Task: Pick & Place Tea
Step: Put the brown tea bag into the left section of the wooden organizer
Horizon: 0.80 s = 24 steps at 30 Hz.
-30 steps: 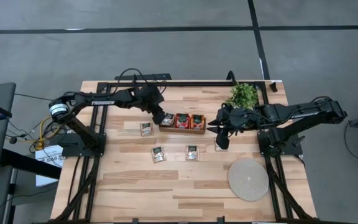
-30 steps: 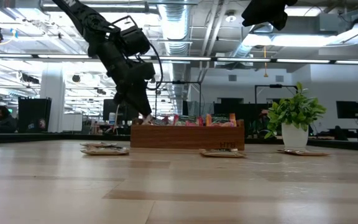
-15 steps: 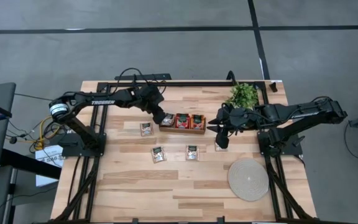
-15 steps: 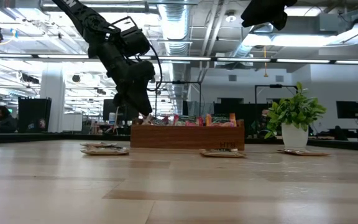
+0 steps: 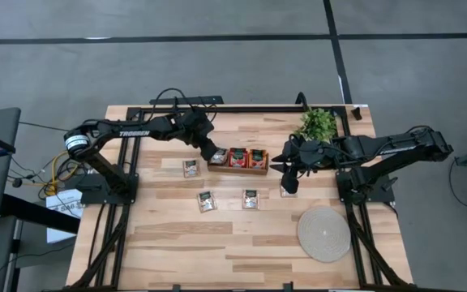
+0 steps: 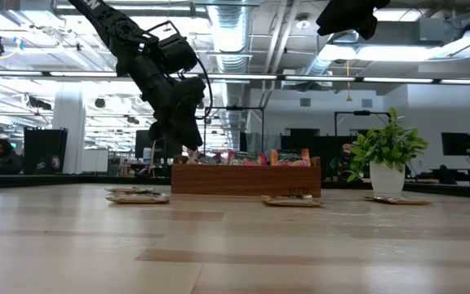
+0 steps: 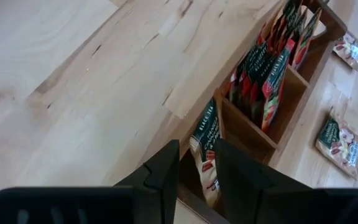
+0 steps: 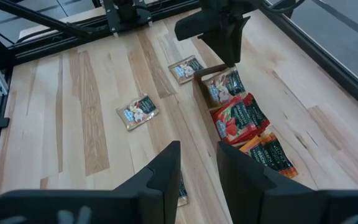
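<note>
Little has shifted since the earlier frames: the left gripper has turned slightly, and the right arm sits as it did. At the left end of the wooden tray (image 5: 237, 166), the left gripper (image 7: 194, 177) has its jaws nearly closed on a pale sachet (image 7: 206, 149), which stands on edge in the tray's end compartment with its flat faces between the dark fingers; whether they truly pinch it or only flank it is hard to say. Its long side runs upright out of the slot. Beside it, in the middle compartments, red sachets (image 7: 263, 74) stand packed edge-up in rows, glossy foil with dark green printed centres.

Over the desk (image 5: 242, 243) near the right-hand edge, the right gripper (image 8: 196, 180) hangs with its jaws a narrow gap apart and holds nothing. A sachet lies flat on the desk right beside it, partly hidden.

Three more pale sachets lie flat on the pale planked wood: one (image 5: 190, 167) left of the tray and two (image 5: 207, 201) (image 5: 250, 199) nearer the front edge. A round woven mat (image 5: 324, 234) lies toward the front right corner, and a green plant (image 5: 318, 123) stands at the back right.
</note>
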{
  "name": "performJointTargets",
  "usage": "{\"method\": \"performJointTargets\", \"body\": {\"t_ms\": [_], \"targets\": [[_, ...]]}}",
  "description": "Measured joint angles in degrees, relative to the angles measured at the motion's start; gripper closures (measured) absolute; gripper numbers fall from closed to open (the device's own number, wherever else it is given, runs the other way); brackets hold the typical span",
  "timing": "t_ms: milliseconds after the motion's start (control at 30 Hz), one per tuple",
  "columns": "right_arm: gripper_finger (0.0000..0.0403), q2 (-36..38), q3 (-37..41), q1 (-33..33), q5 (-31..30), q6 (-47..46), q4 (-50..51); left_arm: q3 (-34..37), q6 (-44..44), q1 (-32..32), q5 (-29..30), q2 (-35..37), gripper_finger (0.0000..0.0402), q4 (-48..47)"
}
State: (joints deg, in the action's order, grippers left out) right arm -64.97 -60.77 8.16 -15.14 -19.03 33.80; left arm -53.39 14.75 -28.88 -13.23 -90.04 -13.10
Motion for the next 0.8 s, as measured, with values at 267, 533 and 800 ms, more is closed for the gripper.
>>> {"method": "performJointTargets", "body": {"t_ms": [267, 533, 800], "targets": [[0.0306, 0.00, 0.00, 0.00, 0.00, 0.00, -0.01, 0.02, 2.50, 0.02, -0.04, -0.02, 0.0308, 0.70], [0.0306, 0.00, 0.00, 0.00, 0.00, 0.01, -0.03, 0.02, 4.38, 0.39, 0.89, -0.04, 0.0308, 0.81], [0.0306, 0.00, 0.00, 0.00, 0.00, 0.02, -0.04, 0.02, 5.45, 0.37, 3.67, -0.04, 0.0308, 0.51]]}}
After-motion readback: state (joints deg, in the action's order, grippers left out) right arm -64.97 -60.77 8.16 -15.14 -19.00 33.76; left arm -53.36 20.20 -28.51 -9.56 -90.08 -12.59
